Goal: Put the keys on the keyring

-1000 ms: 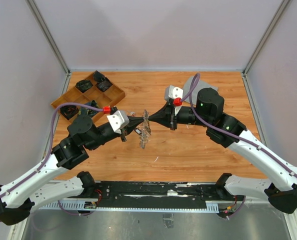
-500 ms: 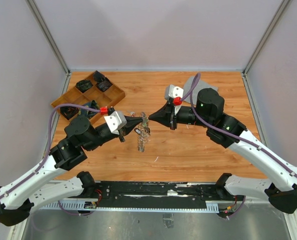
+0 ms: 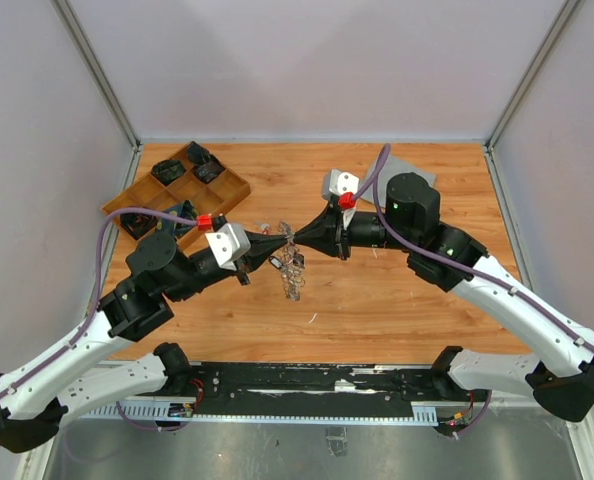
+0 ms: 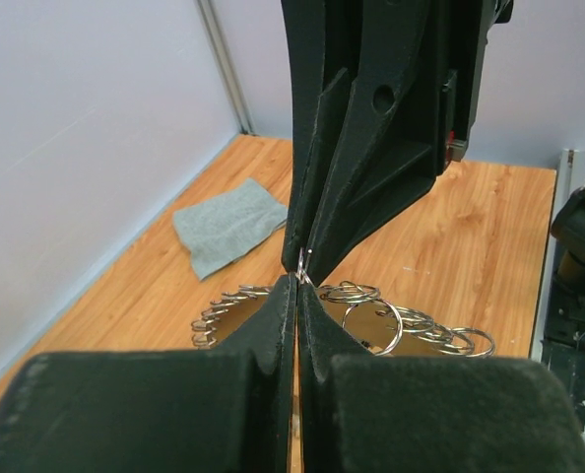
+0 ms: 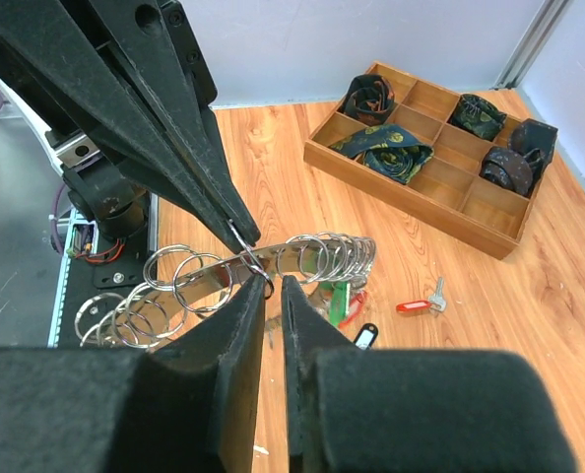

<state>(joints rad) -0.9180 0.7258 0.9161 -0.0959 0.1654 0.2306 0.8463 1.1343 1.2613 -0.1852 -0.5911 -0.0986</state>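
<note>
Jaws on the left gripper (image 4: 297, 292) are pressed tight together. They nip the rim of the keyring (image 5: 209, 281) and hold it up in the air over the middle of the table (image 3: 377, 300). Jaws on the right gripper (image 5: 273, 284) stand just a crack apart, and nothing seems to be caught in that crack. The two tips meet nose to nose, almost touching. I think one arm holds the ring steady so the other can work on it.

At the far left of the table is a wooden tray (image 5: 421, 212) with little boxes in it. Dark rolled-up ties (image 5: 391, 148) sit in the boxes. They have no part in this job, so they are off to the side.

A grey cloth (image 4: 228, 225) lies flat at the far right, well apart from the grippers.

Many small wire rings fringe the keyring's rim. It hangs tipped on its edge, most likely because it is held at one spot only and the rest sags down.

The keys (image 5: 414, 305) lie on the table below the ring, not on it yet. One has a red tag, one a green tag (image 5: 339, 296) and one a black tag with a white label (image 5: 364, 337). They are close by, so a gripper does not have to reach far.

Smallest of all is one little wire loop (image 4: 304, 262) poking out right at the two tips. My guess is that a key must go on this loop, and that no key has been picked up yet.
</note>
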